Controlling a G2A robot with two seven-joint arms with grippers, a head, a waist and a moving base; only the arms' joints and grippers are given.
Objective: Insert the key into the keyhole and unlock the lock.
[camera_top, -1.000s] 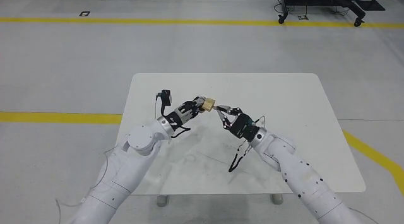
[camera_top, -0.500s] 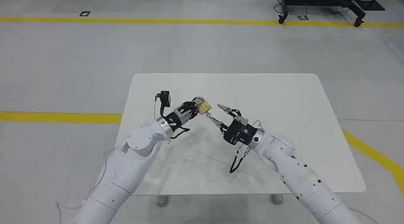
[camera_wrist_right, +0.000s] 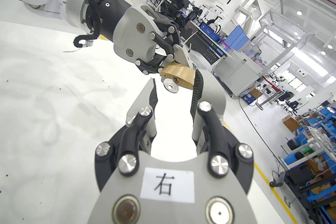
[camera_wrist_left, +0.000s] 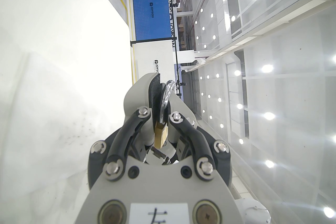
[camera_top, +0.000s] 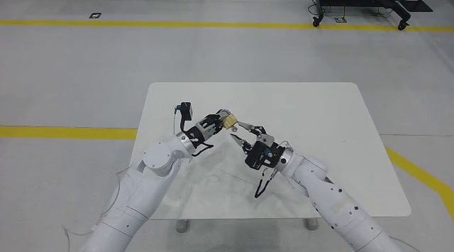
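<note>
My left gripper is shut on a brass padlock, held above the middle of the white table. In the left wrist view the padlock sits between the pads with its steel shackle pointing outward. In the right wrist view the padlock shows its bottom face, and a silver key sticks out of the keyhole. My right gripper is open, one finger on each side of the key head, not clamping it. From above, the right gripper is just right of the lock.
The table's edges lie well away from both grippers. A black cable hangs from the right forearm over the tabletop. Yellow floor lines and rolling frames lie beyond the table.
My right gripper, close against the lock a second ago, has opened and its wrist has slid left along the table. The left gripper with the padlock stayed still.
</note>
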